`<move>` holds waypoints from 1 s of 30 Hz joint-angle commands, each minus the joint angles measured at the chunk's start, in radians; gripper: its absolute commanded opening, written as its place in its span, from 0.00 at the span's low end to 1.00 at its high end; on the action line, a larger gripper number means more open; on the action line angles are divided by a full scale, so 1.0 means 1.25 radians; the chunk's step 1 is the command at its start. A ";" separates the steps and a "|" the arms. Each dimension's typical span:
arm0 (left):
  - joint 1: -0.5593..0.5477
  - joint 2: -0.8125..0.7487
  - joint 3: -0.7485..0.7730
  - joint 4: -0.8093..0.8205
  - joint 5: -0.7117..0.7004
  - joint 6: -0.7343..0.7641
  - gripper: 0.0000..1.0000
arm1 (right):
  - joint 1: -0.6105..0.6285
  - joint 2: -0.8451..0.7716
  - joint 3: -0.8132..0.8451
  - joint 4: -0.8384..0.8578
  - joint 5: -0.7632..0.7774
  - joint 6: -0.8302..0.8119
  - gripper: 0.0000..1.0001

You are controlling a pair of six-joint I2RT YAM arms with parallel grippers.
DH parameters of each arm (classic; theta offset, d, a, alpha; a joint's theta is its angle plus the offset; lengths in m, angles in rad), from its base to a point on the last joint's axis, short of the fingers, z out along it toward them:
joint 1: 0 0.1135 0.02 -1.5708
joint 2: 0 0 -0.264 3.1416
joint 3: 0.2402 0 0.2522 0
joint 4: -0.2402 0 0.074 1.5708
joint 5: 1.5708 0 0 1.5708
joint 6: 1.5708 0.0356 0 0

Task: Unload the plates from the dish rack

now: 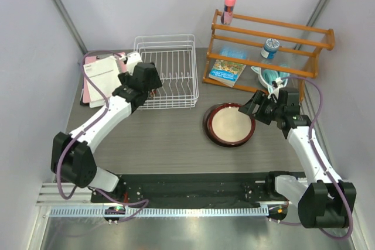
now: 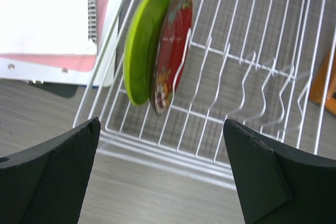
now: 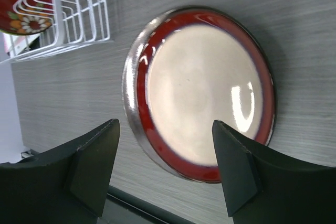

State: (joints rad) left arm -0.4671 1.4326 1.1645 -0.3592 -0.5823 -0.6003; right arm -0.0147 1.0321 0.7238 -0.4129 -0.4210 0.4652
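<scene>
The white wire dish rack [image 1: 170, 68] stands at the back left. In the left wrist view [image 2: 252, 77] it holds two upright plates at its left end: the lime green plate [image 2: 139, 45] and, against it, the red floral plate [image 2: 173, 51]. My left gripper [image 1: 150, 86] is open and empty, above the rack's left end [image 2: 163, 177]. The dark-red-rimmed cream plate [image 1: 229, 124] lies flat on the table, stacked on the grey-rimmed plate, of which only the rim [image 3: 131, 98] shows. My right gripper [image 1: 253, 107] is open and empty, hovering over that stack's edge [image 3: 165, 169].
An orange-brown wooden shelf rack [image 1: 275, 27] stands at the back right with a pink bottle [image 1: 229, 3], a blue-lidded jar [image 1: 270, 47] and a book [image 1: 227, 69]. A teal item [image 1: 270, 76] lies behind my right gripper. Notebooks [image 1: 98, 77] lie left of the dish rack.
</scene>
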 commanded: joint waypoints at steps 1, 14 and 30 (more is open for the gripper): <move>0.023 0.081 0.097 0.058 -0.020 0.054 1.00 | 0.003 -0.001 0.041 0.019 -0.042 -0.003 0.77; 0.036 0.275 0.223 0.073 -0.034 0.072 0.89 | 0.003 0.062 0.055 0.014 -0.033 -0.046 0.77; 0.053 0.338 0.239 0.068 -0.089 0.070 0.66 | 0.003 0.078 0.055 0.014 -0.038 -0.048 0.77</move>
State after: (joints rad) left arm -0.4107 1.8412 1.4322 -0.3035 -0.6487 -0.5133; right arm -0.0147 1.1244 0.7498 -0.4053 -0.4492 0.4194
